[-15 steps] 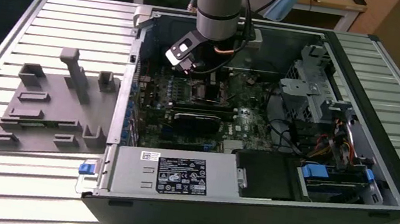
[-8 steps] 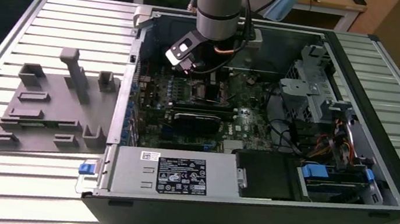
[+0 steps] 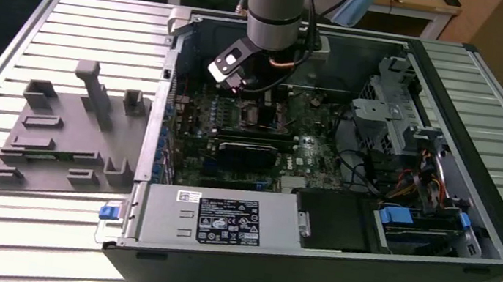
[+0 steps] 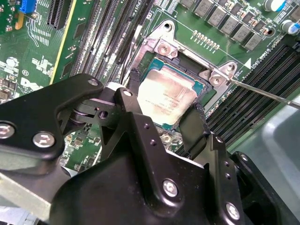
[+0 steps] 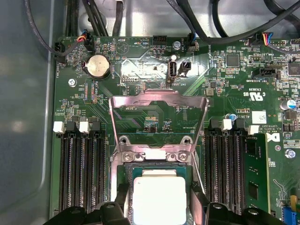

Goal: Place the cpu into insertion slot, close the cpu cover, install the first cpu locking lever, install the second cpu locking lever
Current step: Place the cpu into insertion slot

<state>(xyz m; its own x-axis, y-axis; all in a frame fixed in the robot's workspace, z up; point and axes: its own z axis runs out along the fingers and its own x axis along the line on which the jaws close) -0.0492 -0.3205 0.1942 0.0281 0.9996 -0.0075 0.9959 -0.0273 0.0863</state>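
Observation:
The cpu [image 4: 169, 95] [image 5: 159, 199] lies flat in the insertion slot [image 4: 212, 91], silver top up. My gripper [image 4: 164, 96] [image 5: 159, 197] reaches down into the open computer case [image 3: 239, 86], one black finger [image 4: 132, 79] on each side of the chip, the jaws open. The cpu cover [image 5: 140, 99] stands folded back, open, beyond the socket, with the board showing through its window. A thin locking lever [image 4: 265, 92] juts out loose beside the socket.
Long black memory slots [image 5: 79, 173] flank the socket, with a memory stick [image 5: 255, 173] on one side. Cables [image 5: 197, 18] cross the case beside the board. A grey fixture plate [image 3: 66, 130] lies on the table at the exterior view's left. The power supply [image 3: 220, 222] sits at the case's front.

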